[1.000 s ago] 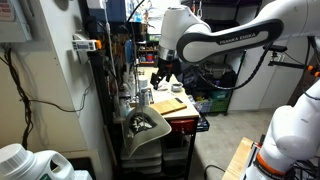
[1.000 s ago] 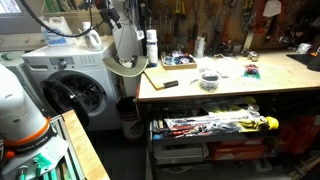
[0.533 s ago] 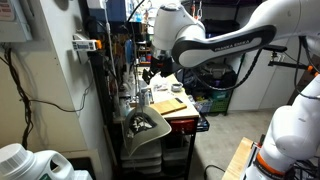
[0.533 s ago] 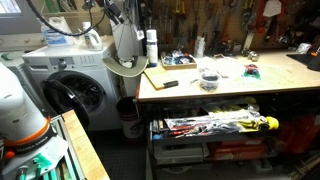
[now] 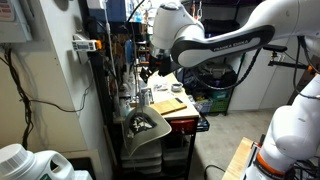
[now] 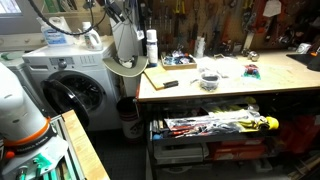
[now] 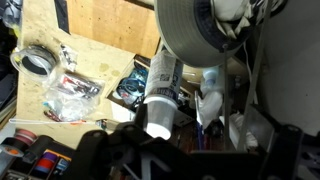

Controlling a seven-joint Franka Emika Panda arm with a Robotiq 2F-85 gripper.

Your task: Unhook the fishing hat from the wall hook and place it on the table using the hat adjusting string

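The far end of the counter (image 6: 230,88) is crowded. A white bottle (image 6: 151,45) stands at its corner, a washing machine (image 6: 70,88) sits just beside that end, and an open drawer of tools (image 6: 215,125) juts out below the top. From the wrist I see a clear round tub (image 7: 38,62) and a bag of small parts (image 7: 70,97) lying on the wood. The print on the bottle's label is too blurred to read.

The fishing hat (image 5: 141,124) hangs off the end of the counter, brim down, with stacked pale grey trays (image 5: 140,152) under it. In both exterior views it is off the top (image 6: 124,50), right next to the white bottle. My fingers (image 5: 155,71) hover above the counter, higher than the hat and apart from it, spread wide and holding nothing. I can make out the hat adjusting string. The lettering on the arm reads FRANKA EMIKA.
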